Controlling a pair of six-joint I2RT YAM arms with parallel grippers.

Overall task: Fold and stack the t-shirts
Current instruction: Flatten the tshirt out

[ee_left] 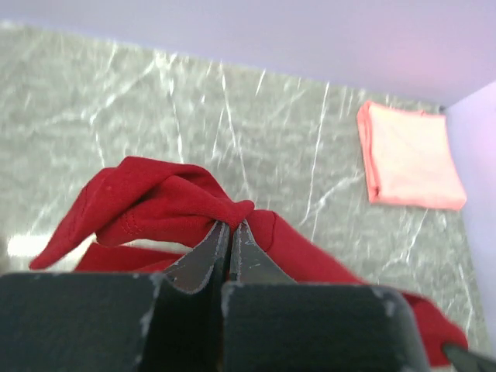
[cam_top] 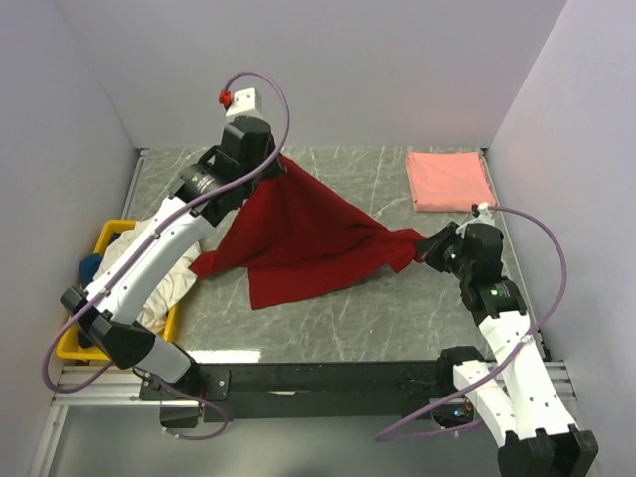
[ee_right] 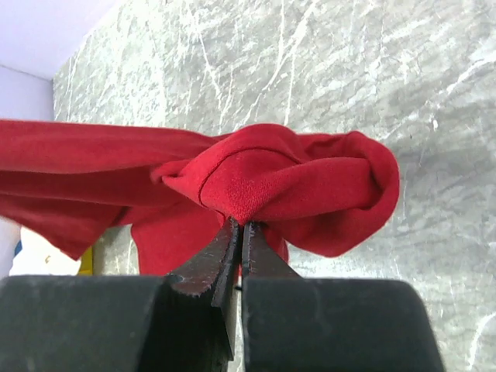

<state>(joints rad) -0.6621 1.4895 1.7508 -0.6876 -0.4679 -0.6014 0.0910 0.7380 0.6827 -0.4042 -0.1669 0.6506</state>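
Shirts [cam_top: 164,283] fill the yellow bin [cam_top: 107,237]. Left gripper [cam_top: 279,165] pinches the far corner of the red shirt [cam_top: 298,234], right gripper [cam_top: 421,245] its near-right corner. The cloth stretches diagonally between them, sagging toward the table [cam_top: 397,318]. Folded pink shirt [cam_top: 447,180] lies far right.

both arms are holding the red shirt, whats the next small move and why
Probably lower the left tool and right tool together so the red shirt settles flat on the table. Each is shut on a bunched bit of cloth, and the shirt hangs stretched and wrinkled between them, not yet spread for folding.
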